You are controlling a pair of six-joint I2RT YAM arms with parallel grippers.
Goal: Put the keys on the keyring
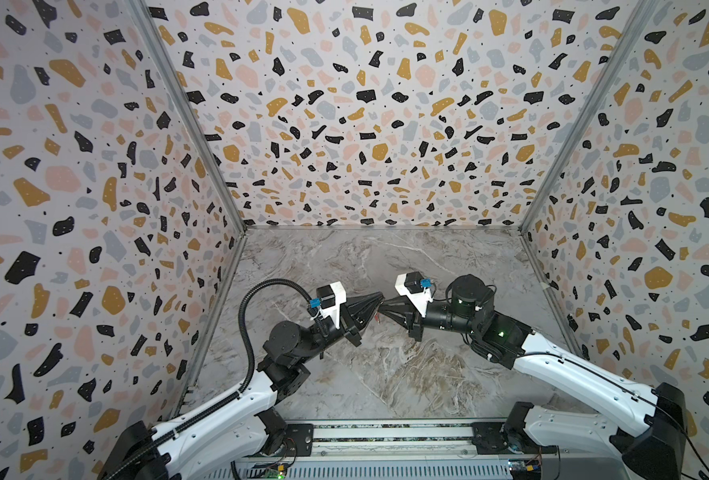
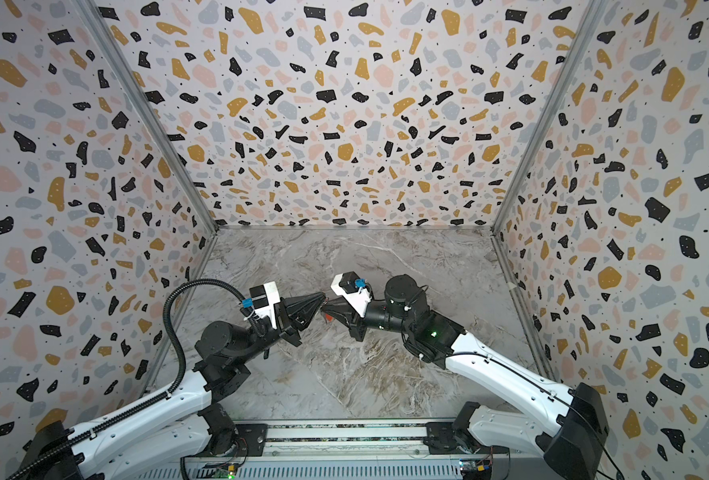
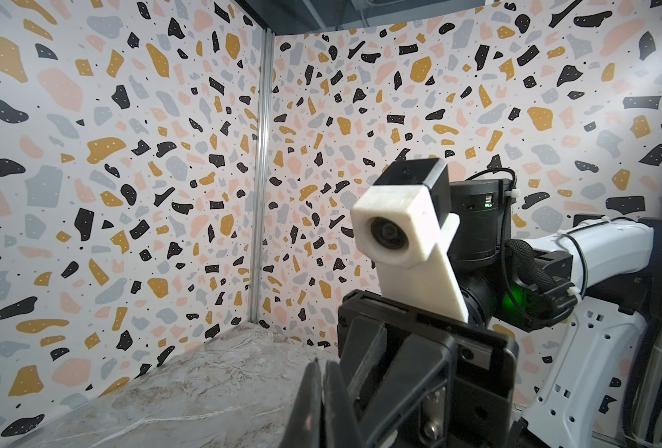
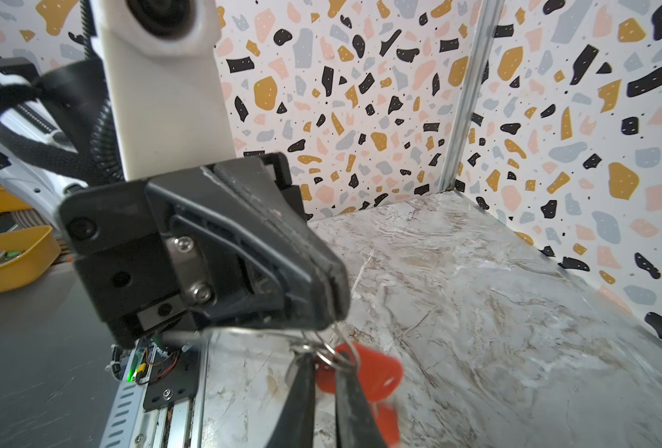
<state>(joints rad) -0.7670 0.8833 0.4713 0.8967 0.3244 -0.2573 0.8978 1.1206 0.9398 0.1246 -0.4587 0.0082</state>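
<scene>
Arms bend at the elbow and reach inward, so the two black grippers meet nose to nose above the veined grey marble tabletop. The left gripper aims its tapered plastic fingers at its partner and is clenched tight. In the right wrist view the left gripper's tips pinch the keyring, a thin dull-grey metal loop that curves along just beneath that gripper's body.

The keys hang at the loop directly below the left gripper's tips. They show as glossy red-orange plastic tags on small silvery split rings, soft with blur and clear of the marble. In both top views they are only a red speck under the left gripper's tips.

The right gripper comes in nearly level, just under the left gripper's tips. Its two slim dark fingers stand a narrow gap apart on either side of the small rings. Whether they actually pinch the keys cannot be told.
</scene>
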